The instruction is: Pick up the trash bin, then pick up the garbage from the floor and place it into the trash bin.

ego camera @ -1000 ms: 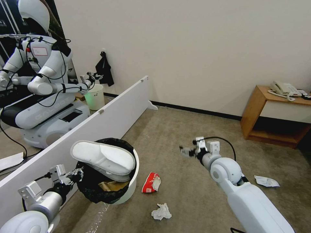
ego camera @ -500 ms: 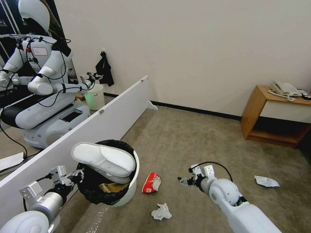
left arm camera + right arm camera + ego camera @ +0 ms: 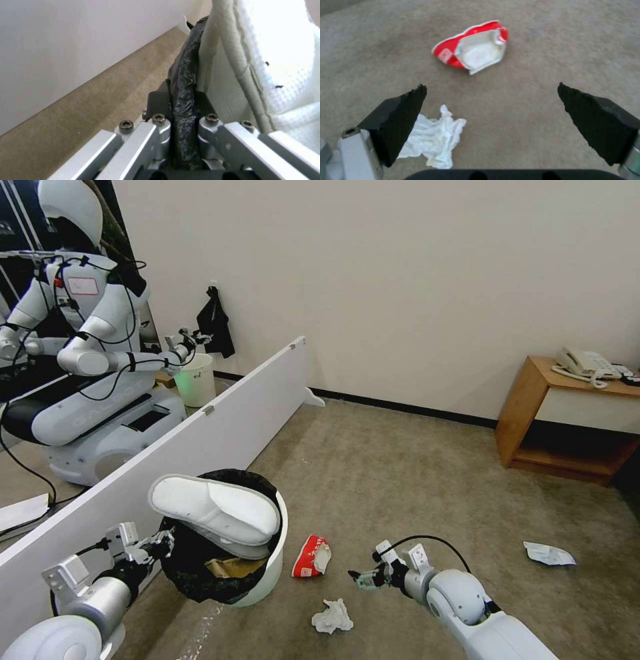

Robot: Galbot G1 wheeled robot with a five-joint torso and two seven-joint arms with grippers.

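1. Looking from the head: the left gripper (image 3: 160,543) is pinching the bin (image 3: 270,573) rim; the right gripper (image 3: 363,579), spread wide, is hovering near the packet (image 3: 311,555), beside the bin.
2. Left wrist: fingers (image 3: 160,105) are clamping the liner (image 3: 182,82).
3. Right wrist: the packet (image 3: 471,47) is lying ahead, likely light and crushable; pinching its edge suits.

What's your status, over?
Left gripper shut on trash bin rim. Right gripper open, low over floor near red wrapper and tissue. Nothing in the way.
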